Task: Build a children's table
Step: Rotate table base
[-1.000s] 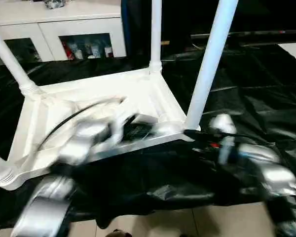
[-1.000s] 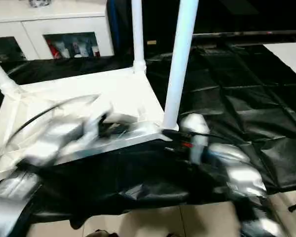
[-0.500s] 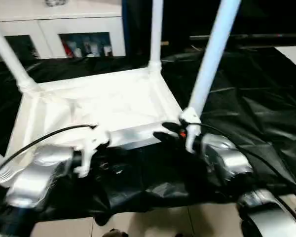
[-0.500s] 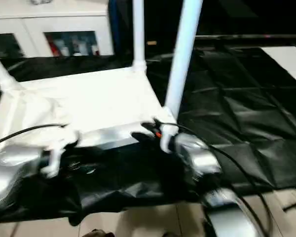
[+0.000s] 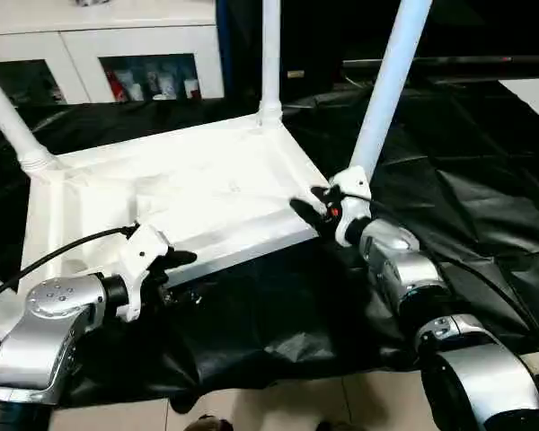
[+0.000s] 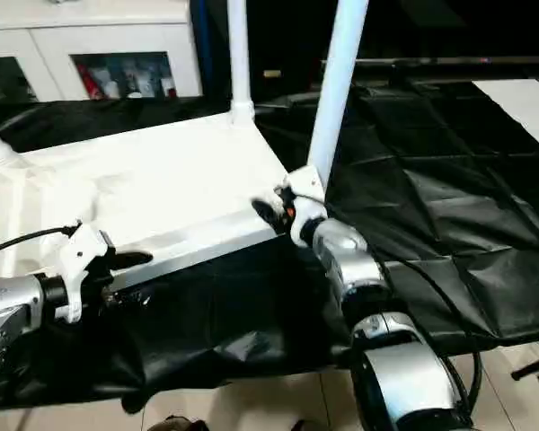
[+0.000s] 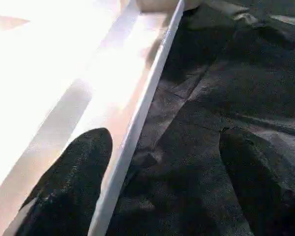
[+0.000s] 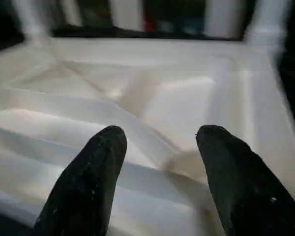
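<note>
The tabletop (image 5: 180,193) lies upside down on the black-draped worktop (image 5: 467,162), legs standing up from its corner sockets. At the near long rim the left gripper (image 7: 162,177) has its jaws spread wide, holding nothing, one finger over the white edge and the other over the black cloth. To do this well it should settle astride that rim squarely before closing. Further right, the right gripper (image 8: 160,162) sits at the near corner, beside the base of a leg (image 5: 386,90), jaws partly apart over the ribbed underside; whether they touch the plastic is hard to say. Both grips should seat evenly, so the table lifts level.
</note>
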You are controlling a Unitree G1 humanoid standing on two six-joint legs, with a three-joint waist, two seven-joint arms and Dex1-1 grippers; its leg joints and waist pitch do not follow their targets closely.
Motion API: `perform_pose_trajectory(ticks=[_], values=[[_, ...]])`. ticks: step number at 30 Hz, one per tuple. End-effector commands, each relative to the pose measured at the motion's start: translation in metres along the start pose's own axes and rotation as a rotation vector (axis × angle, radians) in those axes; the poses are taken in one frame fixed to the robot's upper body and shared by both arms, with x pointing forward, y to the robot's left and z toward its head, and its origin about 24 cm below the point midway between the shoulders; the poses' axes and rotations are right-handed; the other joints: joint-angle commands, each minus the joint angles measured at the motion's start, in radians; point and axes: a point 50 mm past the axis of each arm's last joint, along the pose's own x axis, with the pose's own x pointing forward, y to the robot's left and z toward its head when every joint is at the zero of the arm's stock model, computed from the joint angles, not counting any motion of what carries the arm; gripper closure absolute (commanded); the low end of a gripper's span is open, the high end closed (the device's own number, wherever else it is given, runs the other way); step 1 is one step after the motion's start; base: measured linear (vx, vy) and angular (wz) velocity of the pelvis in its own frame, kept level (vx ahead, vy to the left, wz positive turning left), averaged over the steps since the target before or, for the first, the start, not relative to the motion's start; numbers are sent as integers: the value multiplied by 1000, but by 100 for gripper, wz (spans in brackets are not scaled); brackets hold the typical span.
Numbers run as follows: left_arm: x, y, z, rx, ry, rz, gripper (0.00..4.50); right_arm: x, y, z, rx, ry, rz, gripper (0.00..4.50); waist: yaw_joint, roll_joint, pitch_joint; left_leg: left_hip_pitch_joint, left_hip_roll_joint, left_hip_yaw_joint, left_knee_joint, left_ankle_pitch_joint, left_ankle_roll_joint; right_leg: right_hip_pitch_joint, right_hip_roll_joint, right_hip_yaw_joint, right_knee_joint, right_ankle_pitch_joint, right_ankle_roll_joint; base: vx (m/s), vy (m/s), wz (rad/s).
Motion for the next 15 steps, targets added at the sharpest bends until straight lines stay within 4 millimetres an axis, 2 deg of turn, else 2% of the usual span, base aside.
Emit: perform_pose_trajectory(ticks=[1,5,9,12,13,15], values=[[-4,-1,4,-2,-11,-16,10,-4,5,3,-4,-5,107,183,2,7,-64,26,70,-39,-83,-278,25,42,-61,57,-47,-229,-241,0,0,0],[-7,-2,8,-16,-33,-42,3,-16,14,-2,32,45,315,183,7,5,-62,27,71,-40,-83,-291,31,42,-60,57,-53,-287,-231,0,0,0],[-11,-10,9,-39,-27,-114,3,-28,18,-17,23,205,461,183,10,3,-57,31,73,-43,-86,-330,9,36,-64,58,-62,-373,-215,0,0,0],[-15,-15,9,-58,-14,-154,3,-28,18,-24,28,269,468,183,7,1,-55,29,71,-45,-87,-330,-1,35,-65,59,-63,-391,-215,0,0,0],[-16,-17,8,-66,-8,-165,3,-28,18,-25,26,283,464,183,7,2,-56,33,71,-43,-85,-330,-4,32,-65,60,-63,-387,-218,0,0,0],[-23,-19,4,-83,20,-156,3,-17,15,-25,19,290,367,183,5,-3,-48,26,72,-47,-89,-332,-5,31,-66,61,-61,-386,-223,0,0,0]])
